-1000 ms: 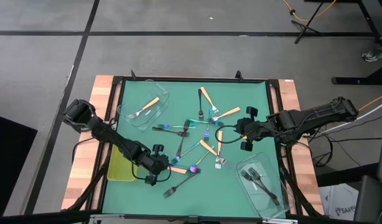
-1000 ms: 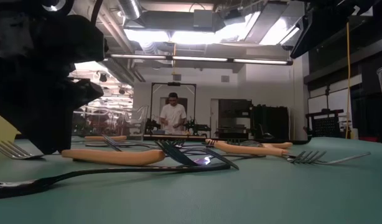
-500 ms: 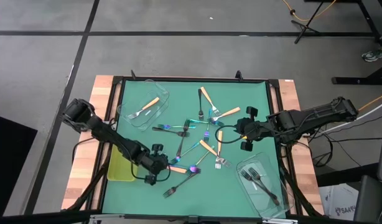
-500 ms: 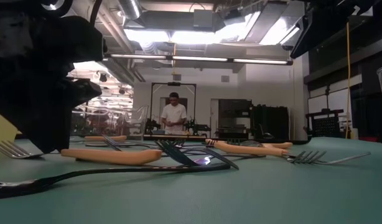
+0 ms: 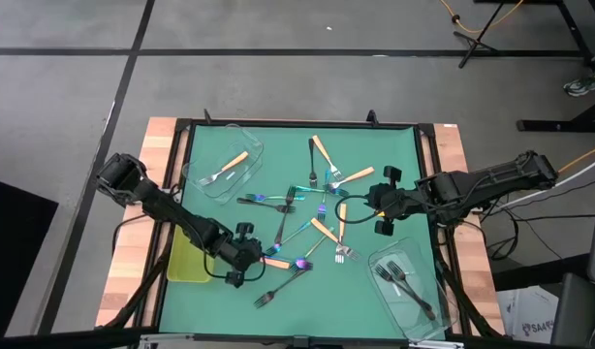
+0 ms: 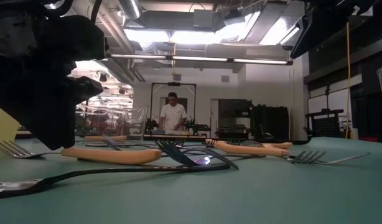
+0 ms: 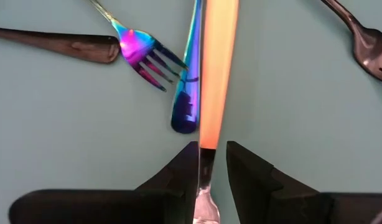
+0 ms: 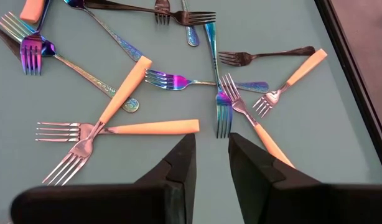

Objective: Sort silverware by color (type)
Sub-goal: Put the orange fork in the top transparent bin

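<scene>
Silverware first: how much of it is sorted? (operator)

Not much, by my reading; you are early in the job. Three forks sit in tubs and the other dozen or so lie loose on the green mat. (spotter)

Take me from the near edge outward. (operator)

Nearest you, a dark fork lies loose on the mat. On the near right, your clear tub holds two dark forks, so that kind has a home. On the near left is the yellow-green tray, and I see no fork on it. Just beside it, your left gripper is down at the mat. Its fingers stand narrow, either side of the silver neck of an orange-handled fork that lies flat. I would not call that a firm pinch. An iridescent fork lies alongside, touching or nearly so. (spotter)

And the middle? (operator)

That is where most of your work is left. Orange, dark and iridescent forks lie crossed over one another there. Your right gripper hangs over the right side of that pile, fingers narrowly apart with nothing between them. (spotter)

Far side? (operator)

The far-left tub holds one orange-handled fork, and two more of that kind lie loose just beyond the pile. None of the iridescent ones has been put anywhere. (spotter)
</scene>
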Tool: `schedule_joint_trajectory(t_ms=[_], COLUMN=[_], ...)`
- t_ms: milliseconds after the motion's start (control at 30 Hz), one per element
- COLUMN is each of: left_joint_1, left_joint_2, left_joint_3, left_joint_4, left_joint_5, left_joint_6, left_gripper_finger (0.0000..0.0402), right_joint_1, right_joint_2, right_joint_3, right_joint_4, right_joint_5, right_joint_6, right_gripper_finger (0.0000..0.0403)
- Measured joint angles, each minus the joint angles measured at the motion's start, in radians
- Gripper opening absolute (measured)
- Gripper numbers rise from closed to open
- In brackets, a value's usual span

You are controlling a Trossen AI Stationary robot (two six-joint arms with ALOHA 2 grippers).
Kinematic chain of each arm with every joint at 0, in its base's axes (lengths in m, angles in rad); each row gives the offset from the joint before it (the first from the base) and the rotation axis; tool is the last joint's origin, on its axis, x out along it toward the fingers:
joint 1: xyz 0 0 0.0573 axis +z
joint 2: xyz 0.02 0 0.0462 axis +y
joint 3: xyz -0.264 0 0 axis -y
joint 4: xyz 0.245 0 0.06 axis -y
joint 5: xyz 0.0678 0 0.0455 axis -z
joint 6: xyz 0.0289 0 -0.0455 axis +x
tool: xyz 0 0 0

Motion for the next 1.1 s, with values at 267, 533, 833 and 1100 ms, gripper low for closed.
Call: schedule_joint_trajectory(t_ms=[267,533,833,1100], left_joint_1=[0.000,0.000,0.000,0.000], left_joint_2=[-0.001,-0.001,-0.001,-0.005], left_joint_3=[0.000,-0.001,-0.028,-0.056], left_joint_4=[-0.043,-0.043,-0.028,0.008], left_joint_5=[-0.001,-0.001,0.000,0.002], left_joint_6=[0.000,0.014,0.010,0.008], left_gripper_finger=[0.0077,0.0077,0.0077,0.0077], right_joint_1=[0.000,0.000,0.000,0.000], right_joint_2=[0.000,0.000,0.000,0.000], right_joint_3=[0.000,0.000,0.000,0.000], right_joint_4=[0.000,0.000,0.000,0.000], right_joint_5=[0.000,0.000,0.000,0.000], right_joint_6=[0.000,0.000,0.000,0.000], right_gripper_finger=[0.0085,0.0085,0.0085,0.0085])
